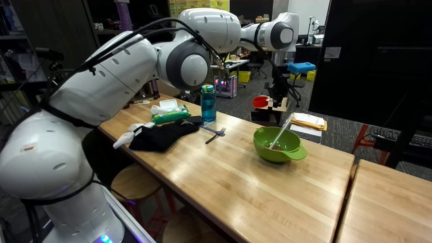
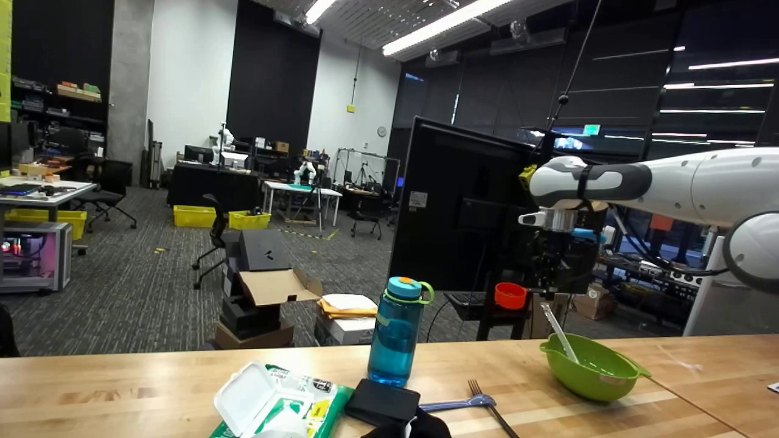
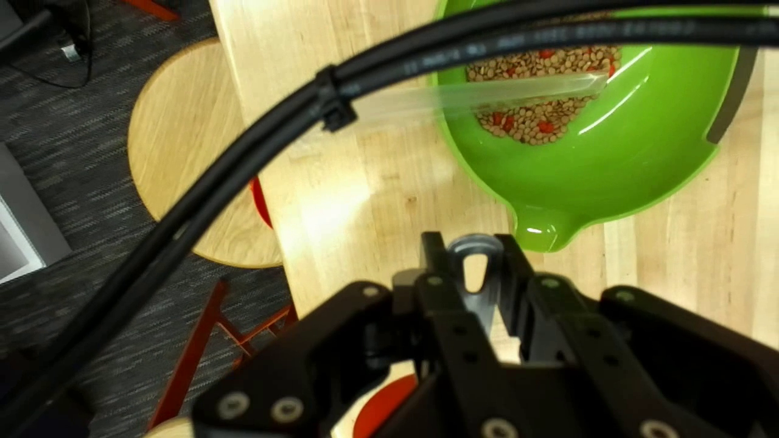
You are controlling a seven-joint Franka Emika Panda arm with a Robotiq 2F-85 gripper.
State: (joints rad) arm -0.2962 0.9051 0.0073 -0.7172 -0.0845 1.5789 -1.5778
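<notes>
Evidently my gripper was clamped on the grey handle of the red cup, low in the wrist view. I judged it a carry, the next move calling for a level cup, clear of the green bowl, upper right.

Robotics lab, I'd say. Large white jointed robot arm near me, stretched over a pale wooden worktop; smaller white robot arm across the room, black tripod near it. Yellow plastic bins on grey striped carpet, grey-framed computer case lit pink inside, black shelves loaded with small boxes, black swivel chair. Long white strip lights overhead.
</notes>
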